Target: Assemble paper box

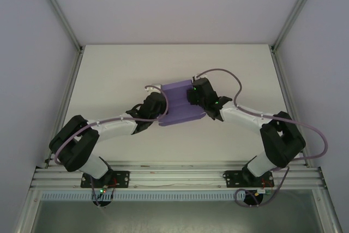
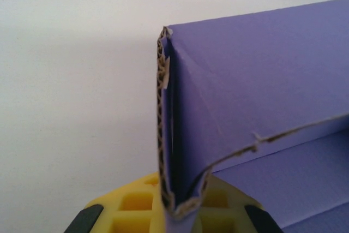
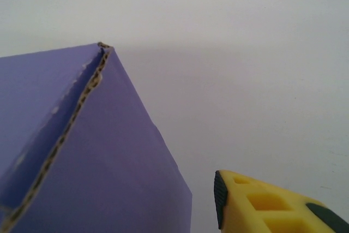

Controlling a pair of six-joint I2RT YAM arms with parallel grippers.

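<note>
**Now: left tool (image 2: 175,214) clamped on paper box (image 1: 177,105), right tool (image 1: 192,95) parted**

The box sits on the worktop (image 1: 120,75) between both arms. The left tool's yellow fingers (image 2: 131,211) pinch the ragged corrugated edge of a raised wall, which blocks the view beyond. The right tool covers the box's right end; its yellow finger (image 3: 262,203) stands clear of the card. A grey cable (image 1: 223,72) loops behind it; an aluminium rail (image 1: 174,174) lines the near edge.

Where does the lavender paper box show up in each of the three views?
Top external: the matte lavender-purple card paper box sits at the centre of the white tabletop.
Left wrist: it fills the right half, its folded corner rising from bottom centre.
Right wrist: it fills the lower left, peaking at upper left.
Shared landmark: the white tabletop behind it.
</note>
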